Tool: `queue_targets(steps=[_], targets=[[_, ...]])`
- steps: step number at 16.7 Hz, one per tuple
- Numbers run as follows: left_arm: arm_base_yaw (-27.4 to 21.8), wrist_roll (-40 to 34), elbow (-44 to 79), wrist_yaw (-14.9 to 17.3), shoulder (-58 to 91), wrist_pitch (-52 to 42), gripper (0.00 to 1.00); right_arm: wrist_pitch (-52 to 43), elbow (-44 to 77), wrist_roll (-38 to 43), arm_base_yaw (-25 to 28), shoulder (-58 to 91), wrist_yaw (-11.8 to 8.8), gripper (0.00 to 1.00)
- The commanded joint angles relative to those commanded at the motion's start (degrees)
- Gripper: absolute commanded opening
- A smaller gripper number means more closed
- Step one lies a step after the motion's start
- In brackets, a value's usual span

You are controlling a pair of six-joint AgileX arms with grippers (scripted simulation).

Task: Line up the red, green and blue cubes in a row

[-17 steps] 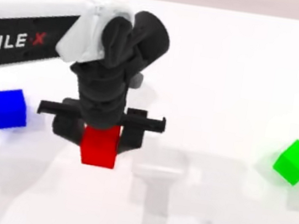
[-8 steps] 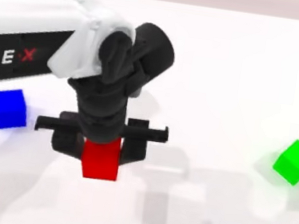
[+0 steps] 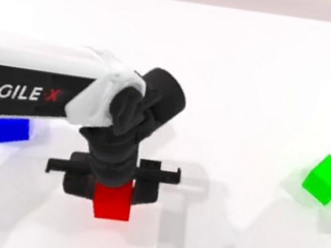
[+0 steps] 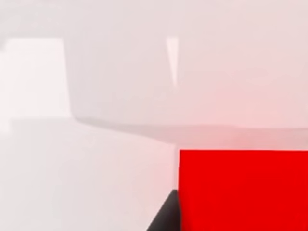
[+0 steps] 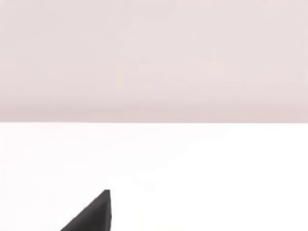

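1. Left gripper (image 3: 111, 200): stood over the near-left part of the table (image 3: 252, 80), its fingers clamped on the red cube (image 3: 111, 201) from either side. The left wrist view showed the red cube (image 4: 243, 190) close under the camera with one dark finger (image 4: 166, 216) against its edge.

2. Red cube: held in the left gripper; whether it rested on the table or hung just above could not be told.

3. Blue cube (image 3: 10, 130): on the table at the far left, partly hidden under the left arm (image 3: 34, 90), well apart from the red cube.

4. Green cube (image 3: 328, 179): on the table at the far right, turned at an angle, well apart from the other two.

5. Right gripper: out of the top view; only a dark tip (image 5: 91, 214) appeared in the right wrist view, so whether its fingers stood apart or together could not be told.

6. Risk, judged: a release made above the surface could let the red cube drop and tumble out of line.

7. Risk, judged: the arm passed over the blue cube; a low sweep could knock it.

8. Risk, judged: a cube twisted in the grip would land askew, spoiling the row.

9. Risk, judged: the green cube's angle could make a square grasp slip.
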Motion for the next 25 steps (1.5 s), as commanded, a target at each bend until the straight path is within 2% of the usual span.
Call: queue_targets(steps=[4,17,25], targets=[[0.0,0.0,-0.5,0.0,0.3,0.6,0.00,0.0,0.0,0.0,0.0,0.0,0.0,1.00],[0.0,0.0,-0.5,0.0,0.3,0.6,0.98,0.0,0.0,0.0,0.0,0.0,0.0,1.00],[0.0,0.0,-0.5,0.0,0.3,0.6,1.00,0.0,0.0,0.0,0.0,0.0,0.0,1.00]])
